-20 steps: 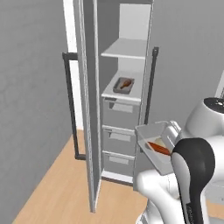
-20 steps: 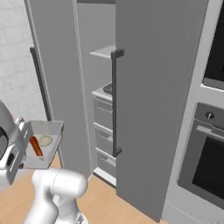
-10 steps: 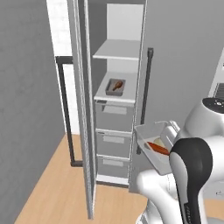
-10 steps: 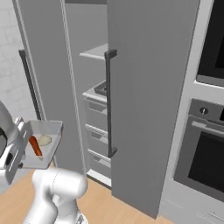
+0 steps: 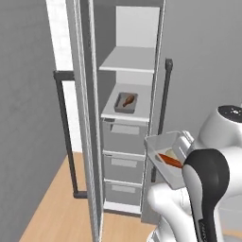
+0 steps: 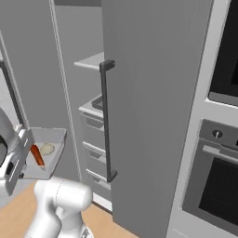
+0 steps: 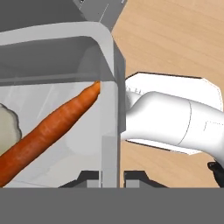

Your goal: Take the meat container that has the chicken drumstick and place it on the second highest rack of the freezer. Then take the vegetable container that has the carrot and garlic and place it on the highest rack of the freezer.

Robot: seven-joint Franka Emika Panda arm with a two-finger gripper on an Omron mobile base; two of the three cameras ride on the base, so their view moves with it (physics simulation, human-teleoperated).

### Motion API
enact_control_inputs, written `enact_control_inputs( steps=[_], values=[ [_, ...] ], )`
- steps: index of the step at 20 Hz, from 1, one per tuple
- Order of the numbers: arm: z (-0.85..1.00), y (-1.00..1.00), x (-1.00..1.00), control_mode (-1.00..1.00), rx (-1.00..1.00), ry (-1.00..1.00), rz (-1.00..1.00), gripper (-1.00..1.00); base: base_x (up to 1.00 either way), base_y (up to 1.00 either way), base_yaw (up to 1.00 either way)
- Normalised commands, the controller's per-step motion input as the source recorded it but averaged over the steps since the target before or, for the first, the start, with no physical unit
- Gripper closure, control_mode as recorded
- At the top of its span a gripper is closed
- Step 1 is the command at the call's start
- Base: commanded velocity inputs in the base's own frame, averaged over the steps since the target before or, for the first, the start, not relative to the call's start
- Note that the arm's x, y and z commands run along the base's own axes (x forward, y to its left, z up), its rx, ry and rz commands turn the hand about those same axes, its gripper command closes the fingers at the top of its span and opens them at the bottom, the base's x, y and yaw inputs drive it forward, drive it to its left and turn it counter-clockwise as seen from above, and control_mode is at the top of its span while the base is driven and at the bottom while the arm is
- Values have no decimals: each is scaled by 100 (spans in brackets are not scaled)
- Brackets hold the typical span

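While your gripper (image 7: 110, 174) pinches the side wall of the vegetable container (image 5: 162, 147), carrot (image 7: 48, 131) and garlic (image 7: 8, 129) lie inside it, held beside the open freezer (image 5: 127, 94). Your meat container (image 5: 126, 102) with its drumstick sits on the second-highest rack (image 5: 113, 111).

Orange carrot (image 7: 48, 131), pale garlic (image 7: 8, 127), translucent grey container (image 7: 109, 87).

Grey cabinet fronts (image 6: 153, 116) with dark vertical handles (image 6: 106, 121) lined the kitchen, over a light wooden floor (image 5: 52, 212). A built-in oven (image 6: 218, 195) sat in the grey wall at right.
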Motion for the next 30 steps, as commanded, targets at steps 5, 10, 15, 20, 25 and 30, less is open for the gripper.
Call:
enact_control_inputs(
  steps=[5,10,15,20,25,30],
  values=[
    [0,0,0,100,0,0,0,100,89,49,-6],
    [0,0,0,100,0,0,0,100,58,14,-17],
    [0,0,0,100,0,0,0,100,20,0,-15],
    [0,0,0,100,0,0,0,100,0,4,-7],
    [0,0,0,100,0,0,0,100,0,0,-1],
    [64,-5,3,-100,7,-18,1,100,0,0,0]
  ],
)
